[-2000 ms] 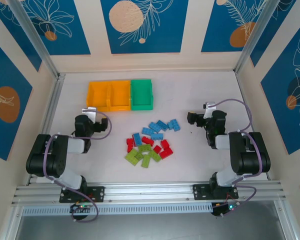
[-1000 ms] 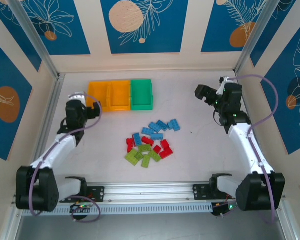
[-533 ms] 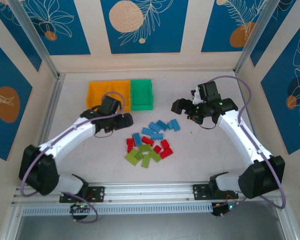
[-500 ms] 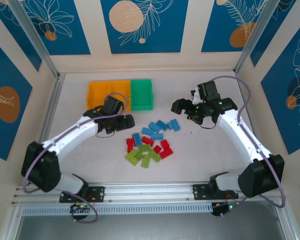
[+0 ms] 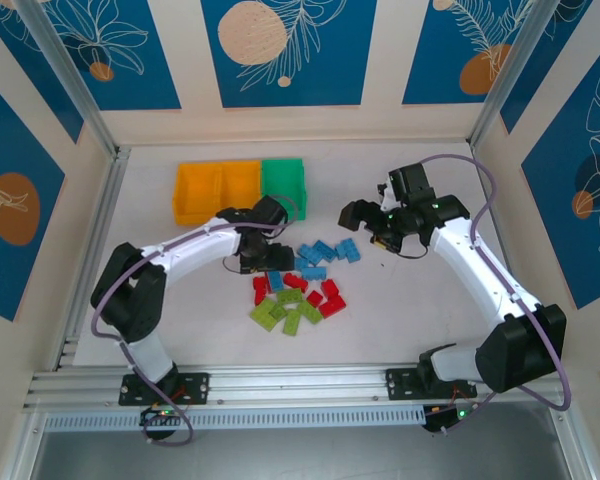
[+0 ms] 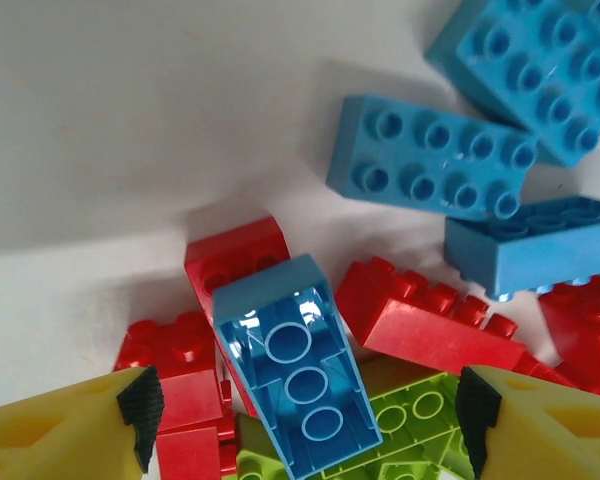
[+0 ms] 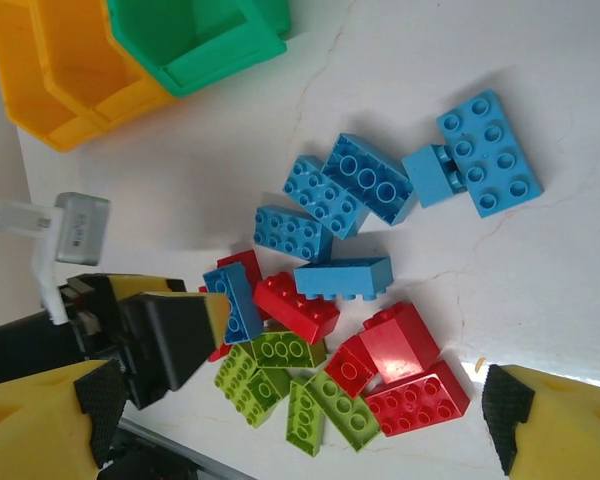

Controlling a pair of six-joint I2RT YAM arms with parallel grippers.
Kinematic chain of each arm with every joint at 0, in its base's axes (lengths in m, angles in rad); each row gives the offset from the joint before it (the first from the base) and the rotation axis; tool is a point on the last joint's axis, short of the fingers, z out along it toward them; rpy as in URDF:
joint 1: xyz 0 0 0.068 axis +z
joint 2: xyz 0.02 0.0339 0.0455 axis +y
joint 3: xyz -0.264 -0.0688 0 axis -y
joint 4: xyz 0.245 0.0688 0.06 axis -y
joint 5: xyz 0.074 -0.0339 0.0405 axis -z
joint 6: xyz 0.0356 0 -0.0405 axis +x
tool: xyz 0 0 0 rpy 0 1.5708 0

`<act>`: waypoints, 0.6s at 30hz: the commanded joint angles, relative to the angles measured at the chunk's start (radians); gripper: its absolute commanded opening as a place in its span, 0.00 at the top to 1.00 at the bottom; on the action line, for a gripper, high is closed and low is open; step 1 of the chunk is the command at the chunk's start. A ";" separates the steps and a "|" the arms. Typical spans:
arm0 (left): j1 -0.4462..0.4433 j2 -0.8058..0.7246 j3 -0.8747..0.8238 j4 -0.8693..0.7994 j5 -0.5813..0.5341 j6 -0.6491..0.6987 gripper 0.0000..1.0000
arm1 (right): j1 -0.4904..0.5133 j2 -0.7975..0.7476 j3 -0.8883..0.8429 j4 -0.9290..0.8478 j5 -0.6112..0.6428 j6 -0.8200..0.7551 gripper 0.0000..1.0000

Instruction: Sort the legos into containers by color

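So the legos (image 5: 302, 285) are all in one loose pile mid-desk (image 5: 400, 300), blue ones toward 12 o'clock, red in the middle, lime at 6. The bins (image 5: 240, 190) sit in a row off at 11 o'clock from the pile, two orange and one green, and from above they look like they've got nothing in them, so sorting hasn't really started.

What's new: two seconds back both arms were folded up near their bases, and now both are stretched out. The left claw (image 5: 265, 262) has swung past the bins and now hovers over the pile's 9 o'clock edge. On its wrist cam the left claw (image 6: 305, 410) is spread wide, with a blue brick (image 6: 300, 385) lying studs-down on the red ones right between the fingers, not gripped yet. My guess is that's the first pick.

The right claw (image 5: 365, 220) hangs at 2 o'clock from the pile, also spread wide and holding nothing, barely moved in the last half second.
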 commanded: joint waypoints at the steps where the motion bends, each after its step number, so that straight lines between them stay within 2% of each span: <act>1: -0.013 0.044 0.030 -0.069 -0.017 0.023 0.25 | 0.012 0.008 -0.006 -0.017 -0.004 0.019 0.05; 7: -0.022 0.092 0.051 -0.073 -0.034 0.056 0.52 | 0.012 0.013 0.020 -0.037 0.013 0.002 0.05; 14: -0.025 0.095 0.050 -0.088 -0.091 0.063 0.61 | 0.013 0.012 0.037 -0.044 0.010 0.014 0.05; 18: -0.026 0.078 0.042 -0.083 -0.104 0.063 0.63 | 0.019 0.011 0.050 -0.047 0.015 0.017 0.05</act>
